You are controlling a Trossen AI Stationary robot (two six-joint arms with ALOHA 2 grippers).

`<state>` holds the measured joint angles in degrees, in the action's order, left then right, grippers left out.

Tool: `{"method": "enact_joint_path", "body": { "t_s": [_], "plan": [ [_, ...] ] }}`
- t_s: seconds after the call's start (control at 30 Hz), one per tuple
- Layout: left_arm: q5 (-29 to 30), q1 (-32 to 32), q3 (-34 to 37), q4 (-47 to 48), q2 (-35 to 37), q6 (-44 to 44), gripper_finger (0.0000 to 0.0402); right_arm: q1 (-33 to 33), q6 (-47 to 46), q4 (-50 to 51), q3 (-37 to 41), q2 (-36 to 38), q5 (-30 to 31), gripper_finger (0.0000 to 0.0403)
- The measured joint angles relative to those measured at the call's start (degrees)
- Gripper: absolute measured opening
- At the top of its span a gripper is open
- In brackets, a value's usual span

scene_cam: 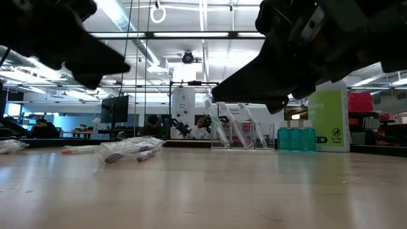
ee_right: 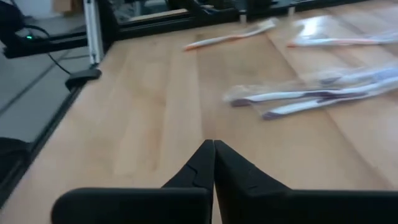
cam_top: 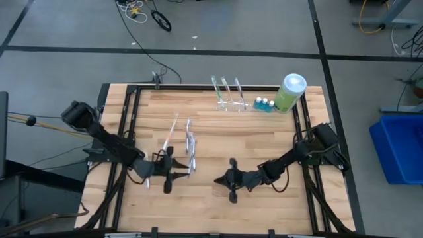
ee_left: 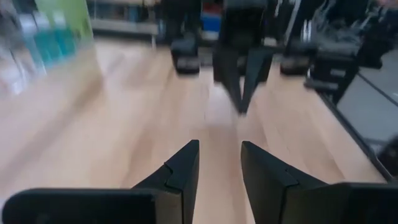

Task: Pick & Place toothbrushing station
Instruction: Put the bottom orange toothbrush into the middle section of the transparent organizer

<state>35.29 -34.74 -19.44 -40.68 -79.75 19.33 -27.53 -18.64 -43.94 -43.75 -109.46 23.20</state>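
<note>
Fingers of the right gripper (ee_right: 213,149) are pressed together on nothing; those of the left gripper (ee_left: 219,163) stand a little apart, also empty. Both hover over the table's (cam_top: 264,205) near half. Wrapped toothbrushes (cam_top: 190,147) lie loose beside the left gripper. At the far edge the rack (cam_top: 230,103) holds a few brushes, next to the green bottle (cam_top: 289,94). Most of the placing looks left to do.

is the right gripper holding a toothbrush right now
No, the right gripper is shut on nothing, and the wrapped toothbrushes lie apart from it on the table.
</note>
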Motion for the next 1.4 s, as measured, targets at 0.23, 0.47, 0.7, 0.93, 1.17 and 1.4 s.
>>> {"method": "enact_joint_path", "body": {
  "t_s": [0.23, 0.47, 0.7, 0.93, 1.17, 1.4],
  "plan": [
    [-11.7, -2.1, 0.0, 21.4, 4.6, 25.1, 0.0116, 1.3, -0.2, -1.8, 0.0, -0.4, -0.7, 0.0015],
    [-39.5, -2.4, 0.0, 39.7, 8.1, 51.3, 0.0116, 3.2, -0.1, -3.4, -0.1, -0.4, -0.7, 0.0052],
    [-59.8, -4.4, -1.7, 43.8, 11.3, 65.8, 0.0116, 4.3, -1.0, -3.9, -0.1, -0.4, -0.7, 0.007],
    [-61.9, -4.6, -10.1, 66.2, 16.6, 69.7, 0.0116, 4.6, -1.0, -3.9, -0.1, -0.4, -0.7, 0.0078],
    [-43.4, -4.9, -14.5, 90.8, 17.6, 76.7, 0.0116, 4.6, -0.9, -3.8, -0.1, -0.4, -0.7, 0.0062],
    [-34.5, -5.1, -14.1, 91.5, 16.0, 80.5, 0.0117, 4.6, -0.9, -3.8, -0.1, -0.4, -0.7, 0.0037]
  ]
}}
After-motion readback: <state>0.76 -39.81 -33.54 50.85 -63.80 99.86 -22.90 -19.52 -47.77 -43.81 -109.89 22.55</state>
